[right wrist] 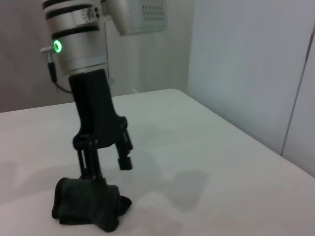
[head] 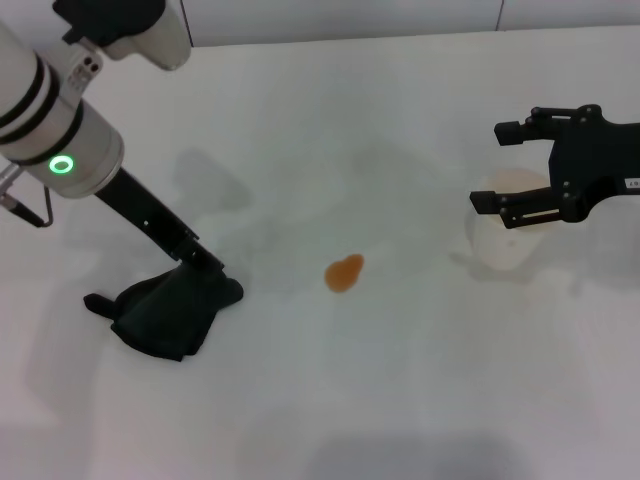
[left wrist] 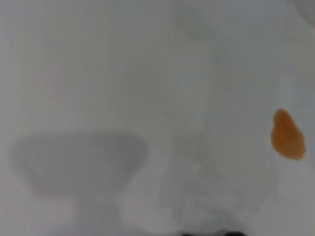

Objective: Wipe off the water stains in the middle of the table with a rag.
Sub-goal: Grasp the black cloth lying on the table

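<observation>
**Left gripper down on the rag, orange blob untouched at mid-table**

At the far left of the head view we see our left arm slanting down from the upper left corner to the rag (head: 170, 315), a lumpy black cloth lying at lower left on the white table (head: 420, 400). The left gripper (head: 200, 262) meets the cloth at its upper right edge. In the right wrist view one finger (right wrist: 84, 160) runs down into the top of the rag (right wrist: 88, 201) while the other finger (right wrist: 124, 156) hangs free above the tabletop, apart from the cloth, so the claw stands spread and is not clamped on the rag.

Moving right, the water stains (head: 345, 272) show as one small orange-amber blob near the middle of the frame, well apart from the rag. The left wrist view catches the same blob (left wrist: 287, 136) at its right edge, on bare table.

Further right, a pale whitish round object (head: 512, 235) sits on the table, partly covered by the right gripper (head: 485, 165). That gripper hovers at the right edge of the frame, its two black fingers wide apart and holding nothing.
</observation>
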